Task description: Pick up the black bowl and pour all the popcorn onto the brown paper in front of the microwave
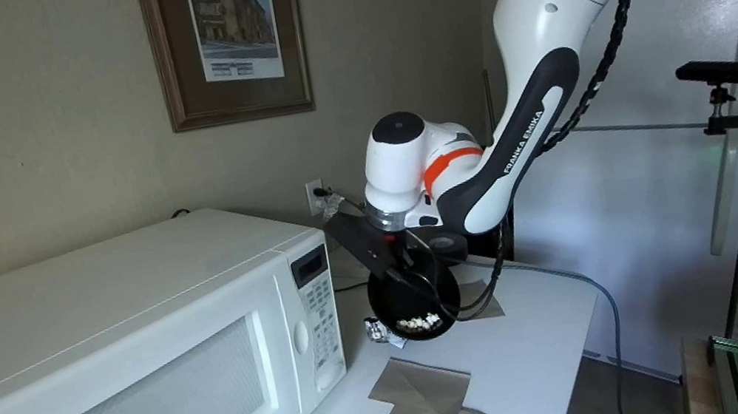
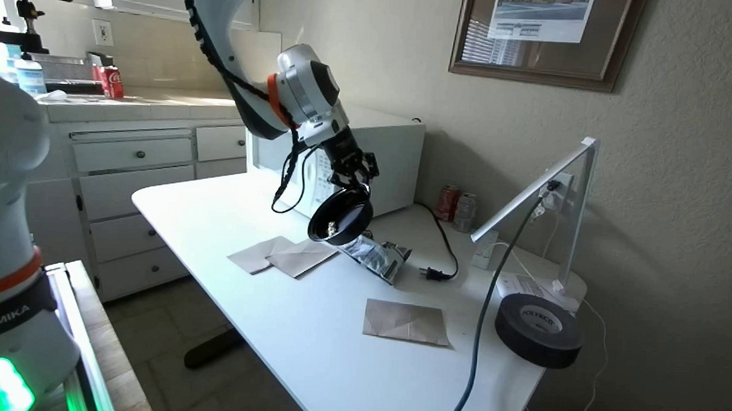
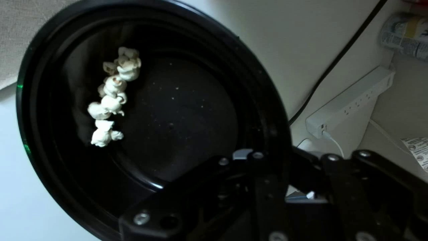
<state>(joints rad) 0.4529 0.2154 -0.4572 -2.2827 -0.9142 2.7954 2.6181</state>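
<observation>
Blk pincer [image 2: 364, 185] clamped on rim of glossy round blk bowl [image 3: 160, 110], tilted above wht bench [image 1: 536, 351]. Wht popcorn [image 3: 113, 103] at low side; flat grey-brn paper sheets [image 1: 433, 413] lie beyond, opp. side from pincer. Prob. tip that way.

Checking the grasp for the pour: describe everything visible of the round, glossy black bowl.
The round, glossy black bowl has a stepped wall and flat, pale-specked floor; plastic or metal, I can't tell. It hangs tilted above the white tabletop near the boxy white microwave, its rim clamped in the black gripper. White popcorn sits bunched along its lower side.
</observation>
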